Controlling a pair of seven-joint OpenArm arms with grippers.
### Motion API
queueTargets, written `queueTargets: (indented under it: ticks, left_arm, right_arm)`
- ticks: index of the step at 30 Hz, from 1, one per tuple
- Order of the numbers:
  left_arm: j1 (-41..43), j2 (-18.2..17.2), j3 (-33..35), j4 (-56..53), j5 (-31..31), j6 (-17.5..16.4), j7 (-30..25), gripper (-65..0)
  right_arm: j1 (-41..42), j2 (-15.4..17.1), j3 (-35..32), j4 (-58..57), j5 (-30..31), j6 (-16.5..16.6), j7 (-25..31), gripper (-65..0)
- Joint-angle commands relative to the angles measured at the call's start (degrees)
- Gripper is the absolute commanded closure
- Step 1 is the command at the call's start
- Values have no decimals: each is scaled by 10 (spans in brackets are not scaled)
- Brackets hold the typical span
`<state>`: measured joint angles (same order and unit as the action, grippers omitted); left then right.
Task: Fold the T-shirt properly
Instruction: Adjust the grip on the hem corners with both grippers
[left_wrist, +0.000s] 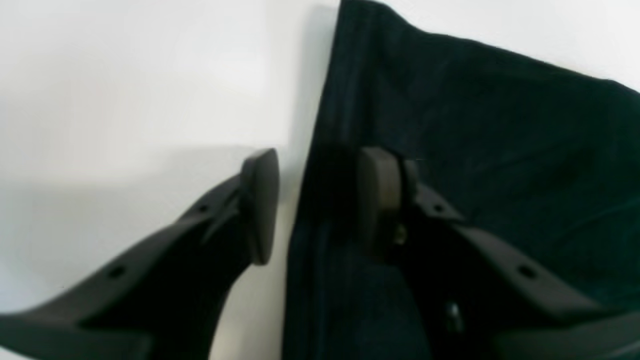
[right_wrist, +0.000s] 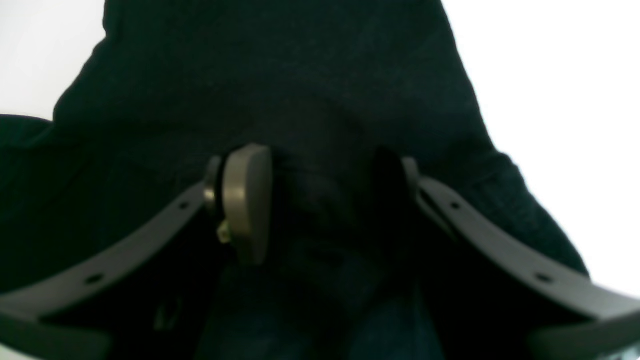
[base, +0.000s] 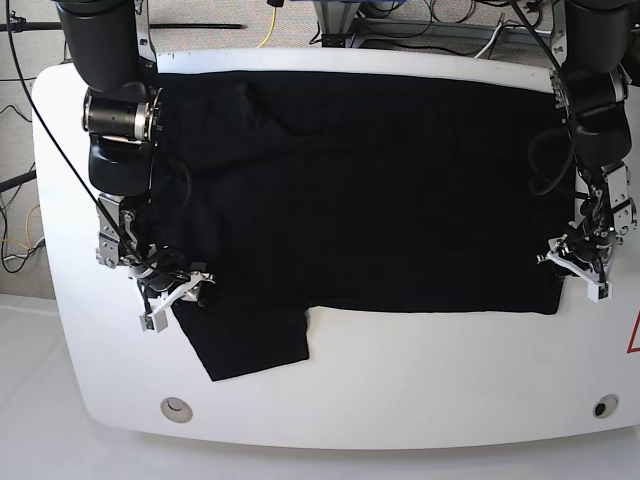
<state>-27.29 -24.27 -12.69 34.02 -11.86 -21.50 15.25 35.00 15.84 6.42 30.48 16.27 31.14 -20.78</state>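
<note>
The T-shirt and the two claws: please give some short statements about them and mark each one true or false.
1. The T-shirt lies spread on the white table. True.
2. The left claw straddles the shirt's edge, one finger over bare table. True.
3. The right claw hangs over bare table, away from the shirt. False: shirt cloth fills the space between its fingers.
4. The shirt shows a bright print. False: only plain black shows.
</note>
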Motion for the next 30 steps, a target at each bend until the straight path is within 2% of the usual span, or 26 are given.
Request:
queueTargets:
  ticks: [1,14,16,18,24,26,30]
  left_arm:
    - [-17,-17,0,9,-7,-3,-19,-256]
    - [-23,-18,-3,-6,-13,-4,-26,-318]
    - [-24,-17,-2,-8,-12,-5,-26,-333]
    - [-28,-16,2,-14,-8,-8,-21,-385]
    - [-30,-16,4,-18,-8,-9,-4,-423]
    - [-30,-16,5,-22,-8,-9,-4,-415]
    - [-27,-13,3,-34,-6,-9,-23,-305]
  right_arm:
    - [12,5,1,7,-3,3,-5,-319]
    - [13,4,1,7,0,4,-7,-318]
    - [14,4,1,7,0,4,-7,-317]
    - [14,5,0,5,0,3,-6,-317]
    - [15,6,1,6,0,3,-6,-318]
    - [15,6,0,5,0,3,-6,-318]
    - [13,4,-1,4,0,4,-4,-315]
